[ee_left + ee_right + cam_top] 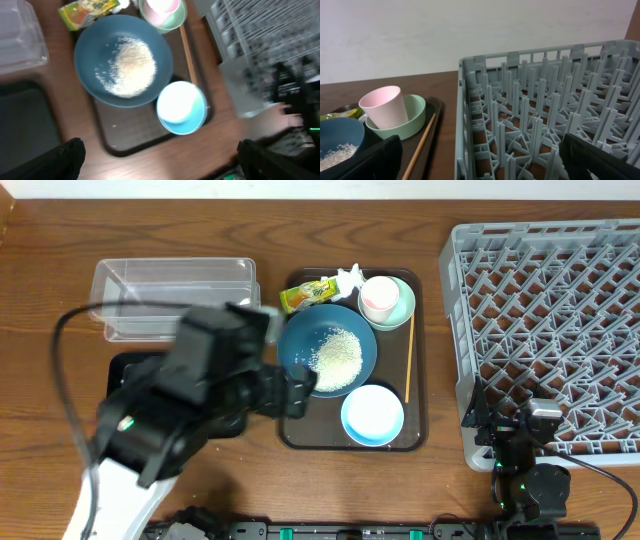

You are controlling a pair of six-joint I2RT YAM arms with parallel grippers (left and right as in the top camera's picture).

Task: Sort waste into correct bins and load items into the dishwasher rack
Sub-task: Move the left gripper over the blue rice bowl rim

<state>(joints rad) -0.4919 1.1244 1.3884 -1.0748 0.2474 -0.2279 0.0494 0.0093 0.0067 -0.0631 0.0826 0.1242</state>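
Left gripper (160, 150) rides highest, closest to the overhead camera. Its jaws are spread wide with nothing between them, and it hovers over the near-left part of the brown serving tray (310, 432), at the edge of the dark blue plate (300, 340).

- Rice heap (338, 358): on the plate, right of centre.
- Light blue bowl (372, 415): on the tray, near side, just beside the plate.
- Pink cup (378, 297): standing inside the mint green bowl (405, 305), far-right corner of the tray.
- Chopstick (409, 360): lying along the tray's right edge.
- Snack wrapper (305, 293) and white tissue (348, 276): far edge of the tray, side by side.
- Black tray (122, 370): left of the serving tray, mostly hidden under the left arm.
- Clear tub (170, 290): just beyond the black tray.

Right gripper (480, 155): jaws wide, holding nothing, low at the near-left corner of the grey rack (550, 300), which fills the table's (50, 260) right side.
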